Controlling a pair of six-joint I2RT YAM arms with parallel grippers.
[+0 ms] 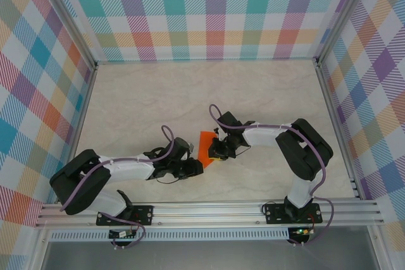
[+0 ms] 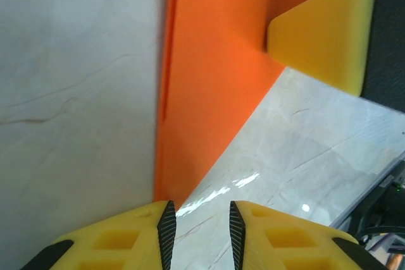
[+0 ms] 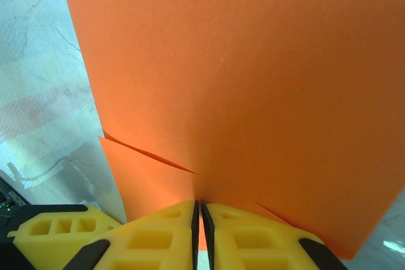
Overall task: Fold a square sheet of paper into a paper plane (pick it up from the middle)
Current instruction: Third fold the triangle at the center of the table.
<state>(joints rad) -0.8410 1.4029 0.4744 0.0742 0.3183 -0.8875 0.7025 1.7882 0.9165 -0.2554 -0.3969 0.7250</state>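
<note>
The square sheet of paper (image 1: pixel 205 144), bright orange and folded into overlapping layers, lies near the centre of the table (image 1: pixel 190 93), slightly to the near side, between the 2 grippers. The right gripper (image 3: pixel 199 218) presses down on the square sheet of paper: in the right wrist view its 2 yellow fingers (image 3: pixel 152 238) close together on the paper edge, and 1 folded flap edge runs diagonally just above them. In the left wrist view, 1 yellow finger of the right gripper bears on the far part of the sheet. The left gripper (image 2: pixel 199 219) sits just to the near-left of the sheet with its jaws apart, and bare table surface shows between the pads. The tapered near tip of the sheet ends just beside the left pad (image 2: pixel 166 229); whether they touch cannot be told. Plaid panels (image 1: pixel 215 11) enclose the table on the left, far and right sides.
</note>
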